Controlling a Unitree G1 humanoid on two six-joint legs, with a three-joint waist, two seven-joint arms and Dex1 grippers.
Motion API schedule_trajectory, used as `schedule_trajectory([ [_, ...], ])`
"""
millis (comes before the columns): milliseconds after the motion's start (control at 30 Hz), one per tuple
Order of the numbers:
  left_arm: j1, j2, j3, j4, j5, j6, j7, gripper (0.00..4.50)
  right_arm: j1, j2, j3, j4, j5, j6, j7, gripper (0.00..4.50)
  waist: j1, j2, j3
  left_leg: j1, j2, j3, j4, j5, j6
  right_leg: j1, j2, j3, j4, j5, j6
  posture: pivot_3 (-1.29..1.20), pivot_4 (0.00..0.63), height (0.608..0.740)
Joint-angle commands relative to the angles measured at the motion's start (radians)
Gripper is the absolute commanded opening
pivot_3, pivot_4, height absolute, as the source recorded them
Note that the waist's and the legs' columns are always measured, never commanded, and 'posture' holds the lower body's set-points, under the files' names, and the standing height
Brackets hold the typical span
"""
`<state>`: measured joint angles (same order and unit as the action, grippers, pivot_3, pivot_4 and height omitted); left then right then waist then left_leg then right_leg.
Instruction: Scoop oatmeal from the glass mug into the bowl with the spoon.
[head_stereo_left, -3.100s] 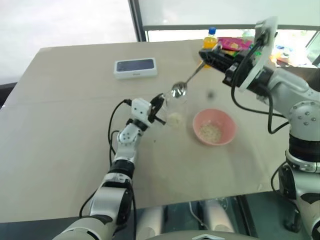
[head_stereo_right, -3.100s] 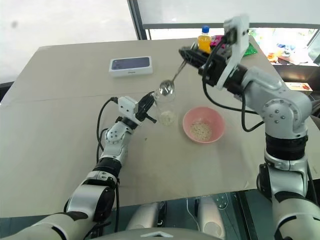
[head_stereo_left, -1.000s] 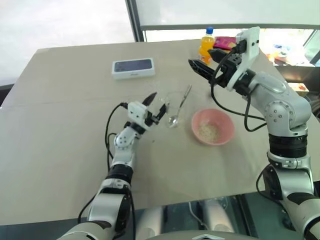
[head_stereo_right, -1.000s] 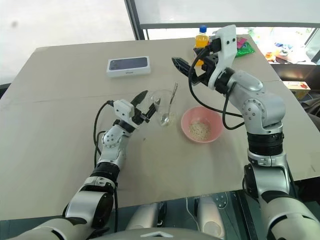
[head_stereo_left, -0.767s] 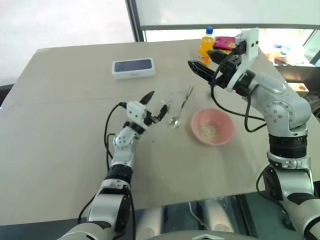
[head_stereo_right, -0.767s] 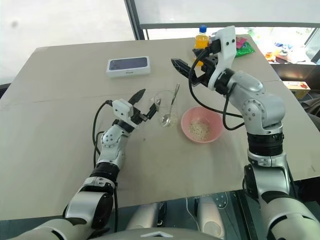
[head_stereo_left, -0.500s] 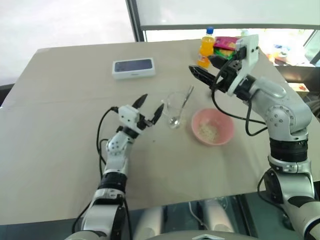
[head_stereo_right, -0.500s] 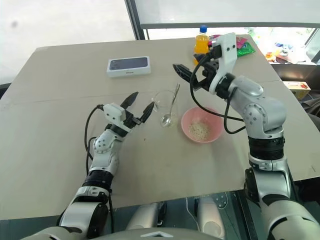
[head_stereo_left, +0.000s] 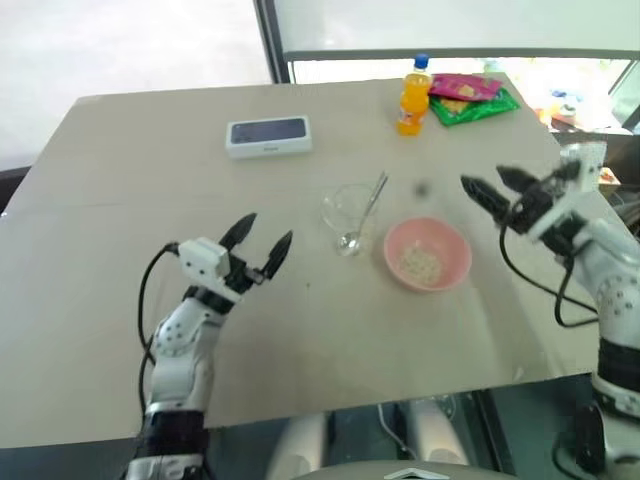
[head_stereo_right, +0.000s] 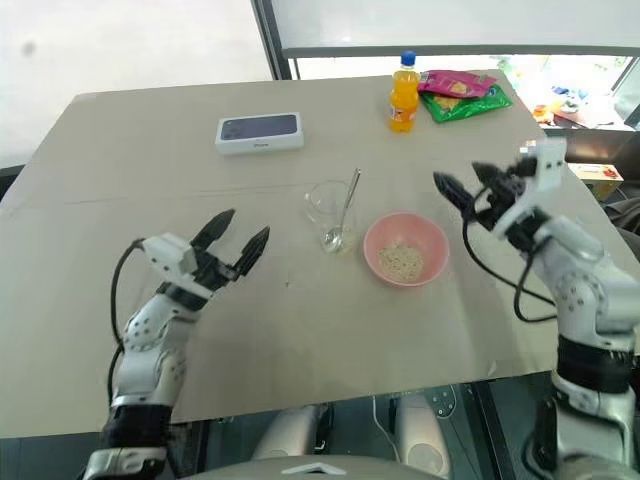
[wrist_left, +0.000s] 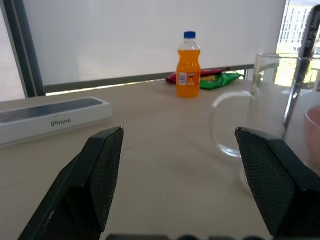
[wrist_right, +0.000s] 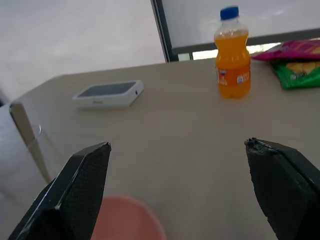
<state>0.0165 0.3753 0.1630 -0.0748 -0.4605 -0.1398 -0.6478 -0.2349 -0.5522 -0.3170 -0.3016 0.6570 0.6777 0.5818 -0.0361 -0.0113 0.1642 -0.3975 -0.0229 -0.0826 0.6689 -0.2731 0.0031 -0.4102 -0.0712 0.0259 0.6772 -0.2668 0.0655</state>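
The clear glass mug (head_stereo_left: 350, 205) stands upright mid-table, and the silver spoon (head_stereo_left: 364, 212) leans inside it with its handle over the rim. Just to its right sits the pink bowl (head_stereo_left: 450, 262), holding a small heap of pale oatmeal (head_stereo_left: 420, 263). My left gripper (head_stereo_left: 256, 242) hovers open and empty, well to the near left of the mug. My right gripper (head_stereo_left: 488, 188) is open and empty too, off to the right of the bowl. In the left wrist view the mug (wrist_left: 267, 100) stands beyond my open fingers (wrist_left: 102, 165).
A white phone box (head_stereo_left: 268, 135) lies at the far left of the table. An orange drink bottle (head_stereo_left: 412, 95) and snack packets (head_stereo_left: 470, 98) stand at the far right edge. The table's right edge is close under my right arm.
The right gripper has let go of the spoon, which now rests in the mug. The left gripper has released the mug. Both arms have pulled back, left toward the near left, right outward and down.
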Motion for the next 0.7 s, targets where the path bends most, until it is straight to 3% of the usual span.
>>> schedule_trajectory([
  [33, 0.064, 0.041, 0.039, -0.079, -0.042, 0.062, -0.021, 3.78, 0.132, -0.050, -0.029, -0.055, -0.035, -0.127, 0.133, 4.50, 0.001, 0.000, 0.000, 0.001, 0.000, 0.000, 0.000, 0.000, 0.000, 0.001, 0.000, 0.000, 0.000, 0.000, 0.000, 0.00, 0.150, 0.740],
  [167, 0.160, 0.077, 0.066, -0.111, -0.029, 0.125, -0.003, 3.78, 0.342, -0.043, -0.091, -0.040, -0.042, -0.241, 0.216, 4.50, 0.003, 0.000, 0.000, 0.005, 0.000, 0.000, 0.000, 0.000, 0.000, 0.004, 0.001, 0.000, 0.000, 0.000, 0.000, 0.00, 0.150, 0.740],
  [300, 0.341, 0.049, 0.062, -0.234, -0.010, 0.152, 0.031, 3.78, 0.477, -0.032, -0.077, 0.032, -0.095, -0.435, 0.356, 4.50, -0.003, 0.001, 0.001, 0.015, 0.004, 0.002, -0.001, -0.002, 0.002, 0.015, 0.001, 0.001, -0.004, -0.001, 0.000, 0.00, 0.150, 0.740],
  [467, 0.482, 0.006, 0.029, -0.287, 0.073, 0.121, 0.067, 3.78, 0.495, 0.018, 0.061, 0.182, -0.224, -0.641, 0.420, 4.50, 0.002, 0.001, 0.001, 0.021, 0.009, 0.005, -0.002, -0.004, 0.004, 0.025, 0.002, 0.000, -0.015, -0.001, 0.000, 0.00, 0.150, 0.740],
  [700, 0.493, -0.018, 0.029, -0.266, 0.151, 0.084, 0.106, 3.78, 0.454, 0.057, 0.111, 0.276, -0.267, -0.754, 0.416, 4.50, 0.019, 0.001, -0.001, 0.021, 0.009, 0.004, -0.002, -0.004, 0.004, 0.025, 0.002, 0.000, -0.015, -0.001, -0.001, 0.00, 0.150, 0.740],
])
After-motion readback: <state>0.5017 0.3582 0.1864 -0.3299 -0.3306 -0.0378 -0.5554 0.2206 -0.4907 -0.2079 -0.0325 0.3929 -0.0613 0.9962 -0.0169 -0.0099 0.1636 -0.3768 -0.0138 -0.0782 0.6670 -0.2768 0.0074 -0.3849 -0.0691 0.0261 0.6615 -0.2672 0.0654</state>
